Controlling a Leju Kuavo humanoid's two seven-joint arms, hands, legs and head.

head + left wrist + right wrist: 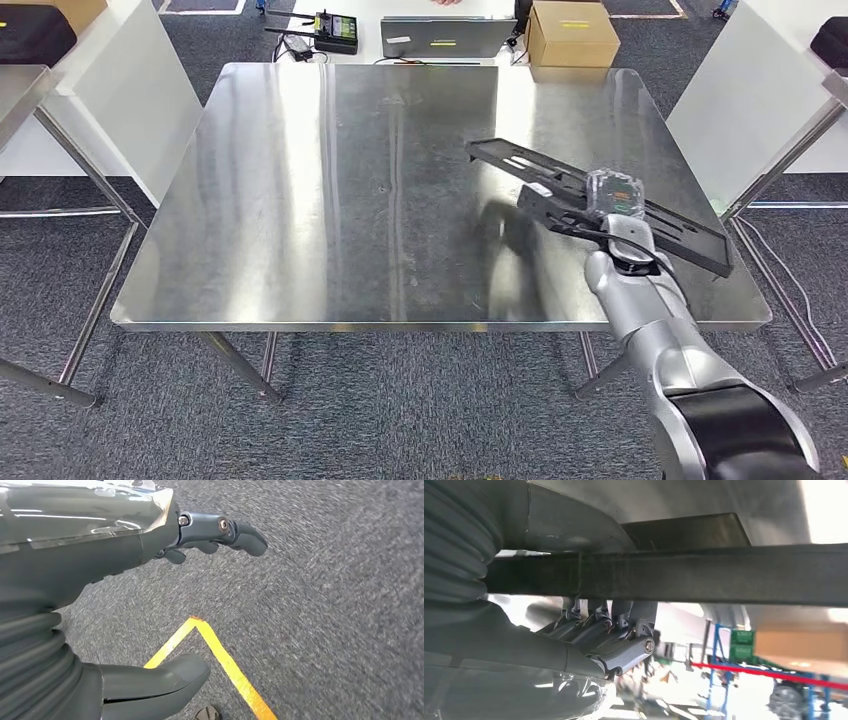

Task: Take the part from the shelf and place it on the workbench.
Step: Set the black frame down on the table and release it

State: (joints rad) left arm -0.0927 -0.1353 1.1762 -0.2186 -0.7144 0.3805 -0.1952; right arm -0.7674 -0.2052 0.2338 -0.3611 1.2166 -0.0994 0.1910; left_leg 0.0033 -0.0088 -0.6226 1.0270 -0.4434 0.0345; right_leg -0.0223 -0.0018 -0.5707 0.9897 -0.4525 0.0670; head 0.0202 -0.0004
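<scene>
A long flat black part (560, 190) with slots hangs tilted just above the right side of the steel workbench (330, 190). My right hand (615, 205) grips it near its middle, and its far end reaches toward the table's centre. In the right wrist view the part (704, 575) is a dark bar clamped between the thumb and the fingers (609, 630). My left hand (210, 535) hangs over grey carpet, fingers apart from the thumb (160, 680), holding nothing.
A cardboard box (572, 32), a grey laptop (445, 35) and a black handset (335, 28) lie on a table beyond the workbench. White panels (130, 90) flank it on both sides. Yellow tape (220, 655) marks the carpet below my left hand.
</scene>
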